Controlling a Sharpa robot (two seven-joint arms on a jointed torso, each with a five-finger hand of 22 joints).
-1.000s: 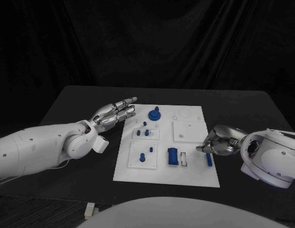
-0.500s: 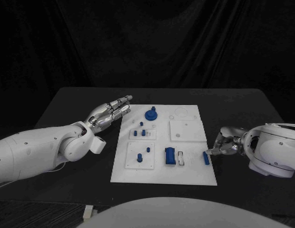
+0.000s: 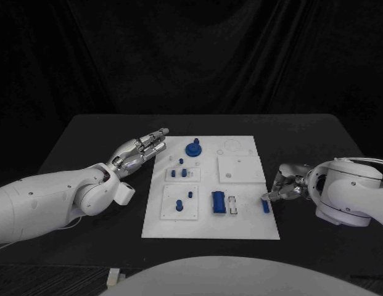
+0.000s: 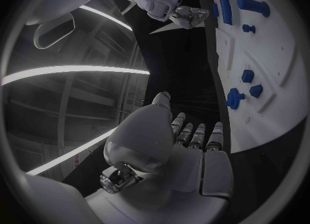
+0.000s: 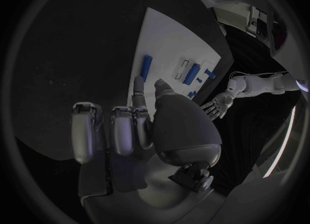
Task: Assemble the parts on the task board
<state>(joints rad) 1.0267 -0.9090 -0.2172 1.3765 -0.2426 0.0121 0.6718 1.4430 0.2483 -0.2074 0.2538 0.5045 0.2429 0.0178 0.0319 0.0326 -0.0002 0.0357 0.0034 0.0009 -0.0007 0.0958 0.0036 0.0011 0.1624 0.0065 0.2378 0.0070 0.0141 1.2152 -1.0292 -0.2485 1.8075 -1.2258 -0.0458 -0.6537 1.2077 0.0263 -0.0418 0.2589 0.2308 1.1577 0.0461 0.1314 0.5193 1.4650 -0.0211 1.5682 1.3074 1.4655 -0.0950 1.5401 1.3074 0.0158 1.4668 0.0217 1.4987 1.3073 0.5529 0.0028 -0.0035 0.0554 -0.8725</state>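
Note:
The white task board (image 3: pixel 245 225) lies mid-table with several blue parts on it: a knob (image 3: pixel 193 148) at the far end, a block (image 3: pixel 219 202) near the front, and a slim bar (image 3: pixel 265 205) lying flat by the right edge. My right hand (image 3: pixel 288 185) hovers at that edge, holding nothing. In the right wrist view its fingertips (image 5: pixel 137 85) point at the bar (image 5: pixel 146 65) with a small gap to it. My left hand (image 3: pixel 140 149) is flat with fingers stretched out, beside the board's far left edge, near the knob (image 4: pixel 234 98).
Small blue pegs (image 3: pixel 181 174) and a peg piece (image 3: pixel 182 203) stand in raised white plates on the board's left half. A plain white plate (image 3: pixel 240 168) sits on the right half. Black table surface (image 3: pixel 324 142) surrounds the board.
The whole view has shifted slightly. My right hand has drawn back a little toward the board's right edge, staying beside the bar. The bar lies where it was, and the left hand keeps its pose.

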